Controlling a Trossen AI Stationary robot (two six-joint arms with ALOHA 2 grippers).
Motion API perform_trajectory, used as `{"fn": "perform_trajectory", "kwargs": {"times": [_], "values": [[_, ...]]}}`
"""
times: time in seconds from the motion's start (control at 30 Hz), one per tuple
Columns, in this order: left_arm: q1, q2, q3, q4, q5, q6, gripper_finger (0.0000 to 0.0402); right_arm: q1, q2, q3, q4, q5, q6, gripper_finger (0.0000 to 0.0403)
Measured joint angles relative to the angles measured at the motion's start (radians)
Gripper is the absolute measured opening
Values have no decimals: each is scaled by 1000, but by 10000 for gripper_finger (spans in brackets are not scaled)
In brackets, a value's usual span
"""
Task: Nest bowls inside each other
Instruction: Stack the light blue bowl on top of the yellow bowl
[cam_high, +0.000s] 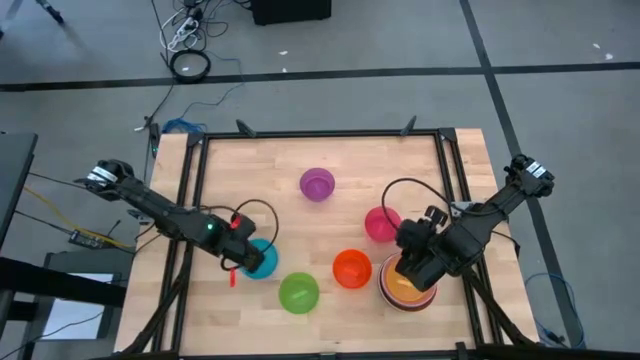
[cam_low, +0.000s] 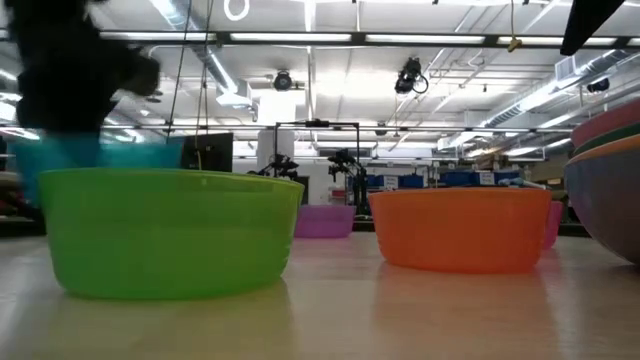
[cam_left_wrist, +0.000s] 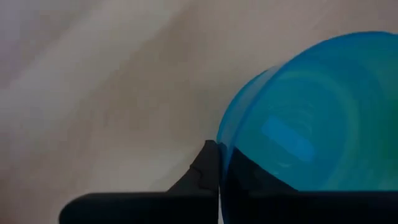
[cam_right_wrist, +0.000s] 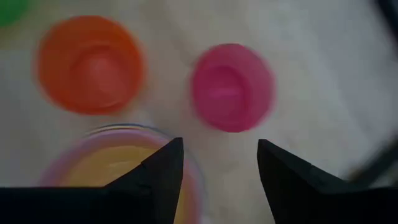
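Five bowls stand singly on the wooden surface (cam_high: 230, 170) and more sit nested in a stack. Nearest the front edge in the high view is the green bowl (cam_high: 298, 293), upright and empty, which fills the foreground of the low view. Just beside it, toward the right arm's side, stands the orange bowl (cam_high: 351, 268), also upright and alone. Next to that, near the right front corner, is the stack (cam_high: 408, 290): a yellow-orange bowl sits innermost, with pink and darker rims showing around it. The right hand (cam_high: 415, 272) hovers over this stack with its two fingers partly open and nothing between them; its wrist view looks down past the parted fingers onto the stack's rim, the orange bowl and the magenta bowl (cam_right_wrist: 232, 87). On the left arm's side, slightly behind the green bowl, lies the blue bowl (cam_high: 262, 258). The left hand (cam_high: 240, 262) is at its rim on the side toward the left arm, its fingers pinched together on the bowl's wall, and the wrist view shows the blue wall right against the dark fingers. Farther back, the magenta bowl stands apart from the stack. Farthest of all, near the middle of the surface, sits the purple bowl (cam_high: 317, 185), on its own and well away from both hands.
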Motion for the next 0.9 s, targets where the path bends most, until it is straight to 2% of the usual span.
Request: {"fn": "perform_trajectory", "kwargs": {"times": [0.13,0.2,0.43,0.7,0.9], "values": [[32,-10,159,5,-122,138,3,27,-3,0,-97,64,100,186],[56,3,234,34,-163,226,3,45,-17,-1,-91,90,127,185],[131,156,461,238,-201,567,2,158,-109,-1,-91,268,256,184],[212,456,757,320,-111,789,2,240,-172,0,-82,427,310,183],[247,687,984,388,34,889,2,274,-177,0,-74,475,305,185]]}}
